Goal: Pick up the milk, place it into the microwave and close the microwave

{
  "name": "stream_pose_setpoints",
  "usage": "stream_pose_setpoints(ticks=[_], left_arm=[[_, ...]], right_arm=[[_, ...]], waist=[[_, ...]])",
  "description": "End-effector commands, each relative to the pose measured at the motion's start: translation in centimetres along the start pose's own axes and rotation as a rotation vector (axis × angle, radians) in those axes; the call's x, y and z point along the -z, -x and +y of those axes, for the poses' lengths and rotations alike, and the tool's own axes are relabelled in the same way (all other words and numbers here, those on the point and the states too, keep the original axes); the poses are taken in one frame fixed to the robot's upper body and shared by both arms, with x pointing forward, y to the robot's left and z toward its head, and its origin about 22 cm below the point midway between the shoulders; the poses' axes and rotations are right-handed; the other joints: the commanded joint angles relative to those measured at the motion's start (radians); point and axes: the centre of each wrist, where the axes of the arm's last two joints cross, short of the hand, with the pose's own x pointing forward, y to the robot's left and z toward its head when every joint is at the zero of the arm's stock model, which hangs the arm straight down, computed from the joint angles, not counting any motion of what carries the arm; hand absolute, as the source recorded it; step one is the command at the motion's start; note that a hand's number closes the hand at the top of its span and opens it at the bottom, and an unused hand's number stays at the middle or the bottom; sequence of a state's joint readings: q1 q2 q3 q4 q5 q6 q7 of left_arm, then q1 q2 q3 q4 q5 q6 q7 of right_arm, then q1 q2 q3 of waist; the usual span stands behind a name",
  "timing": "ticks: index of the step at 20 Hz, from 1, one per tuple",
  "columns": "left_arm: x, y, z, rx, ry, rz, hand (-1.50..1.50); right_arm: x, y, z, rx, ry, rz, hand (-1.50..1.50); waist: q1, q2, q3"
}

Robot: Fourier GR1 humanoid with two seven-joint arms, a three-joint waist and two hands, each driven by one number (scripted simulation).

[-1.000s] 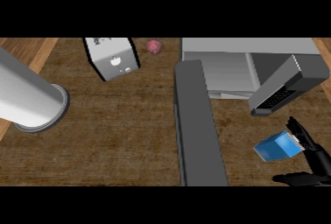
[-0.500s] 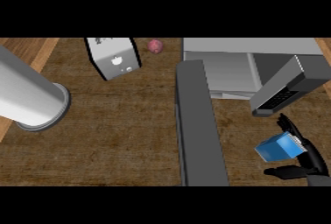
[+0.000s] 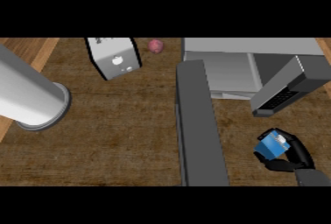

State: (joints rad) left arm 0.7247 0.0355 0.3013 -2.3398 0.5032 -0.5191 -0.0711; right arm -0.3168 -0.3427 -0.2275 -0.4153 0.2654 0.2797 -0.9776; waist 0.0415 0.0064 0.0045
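Right hand (image 3: 295,159): fingers curled round small blue milk carton (image 3: 272,146).
Advice: lift it upright, then carry it into the grey box-shaped microwave (image 3: 220,72).

1. Blue rectangular milk carton (image 3: 274,145) with a white patch on its top: lower right of the frame, tilted, held in the curled fingers of the black right hand (image 3: 292,160).
2. Grey box-shaped microwave (image 3: 220,72): upper right. Its long dark grey door (image 3: 199,127) stands open, running down the frame's centre.

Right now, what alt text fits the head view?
The right hand curls round the blue milk carton at lower right, below the open microwave, whose door juts toward the view's lower edge.
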Motion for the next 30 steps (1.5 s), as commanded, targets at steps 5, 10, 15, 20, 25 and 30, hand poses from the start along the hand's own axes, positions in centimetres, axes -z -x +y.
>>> stream_pose_setpoints(ticks=[5,10,15,20,25,30], left_arm=[[0.0,-1.8,-1.0,-0.037,0.026,-0.096,-1.50],[-0.8,-1.4,-0.9,-0.044,0.014,-0.068,-1.50],[0.1,-1.9,-0.1,-0.046,0.011,-0.073,-1.50],[-1.0,-2.2,-0.5,-0.054,0.031,-0.073,-1.50],[-0.7,-1.4,0.5,-0.059,0.013,-0.061,-1.50],[-0.6,-2.6,0.2,-0.047,0.001,-0.047,-1.50]], right_arm=[[1.2,0.3,2.0,0.171,-0.064,-0.194,1.50],[1.8,1.1,6.1,0.153,0.082,-0.200,1.50],[4.2,0.8,10.8,0.159,0.130,-0.197,1.50],[8.6,-1.8,9.1,0.076,0.152,-0.227,1.50],[11.4,-3.5,8.7,0.048,0.157,-0.250,1.50],[15.0,-6.6,7.3,0.014,0.125,-0.218,1.50]], waist=[[0.003,0.001,0.003],[0.003,0.000,0.001],[-0.013,0.002,-0.001],[-0.004,0.000,-0.001],[-0.004,0.004,-0.001],[-0.007,0.001,-0.002]])
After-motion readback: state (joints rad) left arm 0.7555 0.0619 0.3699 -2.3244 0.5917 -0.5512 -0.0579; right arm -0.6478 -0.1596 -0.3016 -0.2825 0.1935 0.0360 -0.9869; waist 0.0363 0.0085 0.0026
